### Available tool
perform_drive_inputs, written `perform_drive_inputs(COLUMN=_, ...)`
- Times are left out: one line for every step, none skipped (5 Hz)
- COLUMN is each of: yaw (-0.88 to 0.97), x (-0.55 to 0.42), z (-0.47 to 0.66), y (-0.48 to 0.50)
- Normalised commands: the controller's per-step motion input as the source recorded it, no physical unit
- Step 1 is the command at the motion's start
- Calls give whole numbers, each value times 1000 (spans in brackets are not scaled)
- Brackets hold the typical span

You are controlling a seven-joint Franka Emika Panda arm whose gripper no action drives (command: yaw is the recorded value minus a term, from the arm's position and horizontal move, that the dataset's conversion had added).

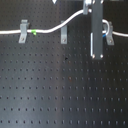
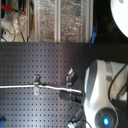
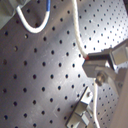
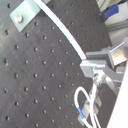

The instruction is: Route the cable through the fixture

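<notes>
The white cable (image 1: 50, 30) runs from the first exterior view's left through the first clip (image 1: 22, 31), with its green band (image 1: 34, 32) just past it. It then rises above the second clip (image 1: 64, 35) without sitting in it, up to my gripper (image 1: 90, 12). Behind the gripper it loops down to the third clip (image 1: 109, 38), where the blue band (image 1: 105, 35) sits. In both wrist views the cable (image 3: 77, 35) (image 4: 65, 35) passes through the fingers (image 3: 96, 61) (image 4: 96, 67), which are shut on it. In the second exterior view the gripper (image 2: 71, 96) holds the cable (image 2: 20, 86) beside the clip (image 2: 36, 87).
The black pegboard (image 1: 60, 90) fills the first exterior view. The white arm (image 2: 102, 95) blocks the second exterior view's right. Shelving with clutter (image 2: 50, 20) stands behind the board. A slack cable loop (image 3: 30, 25) lies on the board near the gripper.
</notes>
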Motion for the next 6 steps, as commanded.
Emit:
perform_drive_inputs(yaw=0, x=-229, z=141, y=-301)
perform_drive_inputs(yaw=114, x=-294, z=-7, y=-14)
perform_drive_inputs(yaw=17, x=-242, z=5, y=-53)
perform_drive_inputs(yaw=66, x=-535, z=-180, y=-85)
perform_drive_inputs(yaw=46, x=-555, z=-234, y=-76)
perform_drive_inputs(yaw=0, x=0, z=73, y=-2)
